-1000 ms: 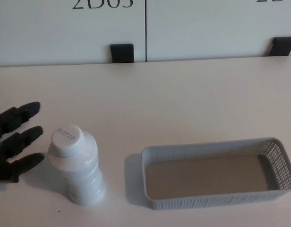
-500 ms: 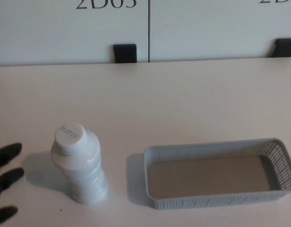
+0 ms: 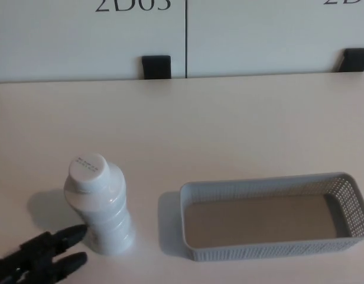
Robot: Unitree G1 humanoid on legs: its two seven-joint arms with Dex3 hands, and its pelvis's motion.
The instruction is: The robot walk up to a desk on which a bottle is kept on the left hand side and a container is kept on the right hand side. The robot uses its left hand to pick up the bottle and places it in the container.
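black left hand (image 3: 43,257) fingers apart, empty, tips near base of white plastic bottle (image 3: 99,204) | bottle upright | grey mesh plastic container (image 3: 270,251) at bottle's 3 o'clock | right hand not seen

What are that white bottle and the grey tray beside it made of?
The bottle looks like white, slightly glossy plastic, with a ribbed body and a screw-type cap. The container seems to be matte grey moulded plastic; its walls are a fine perforated mesh. Both are judged from appearance only.

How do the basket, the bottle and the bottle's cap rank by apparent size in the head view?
1. Basket, clearly the largest.
2. Bottle, standing upright.
3. Cap, though being nearest the camera enlarges it slightly.
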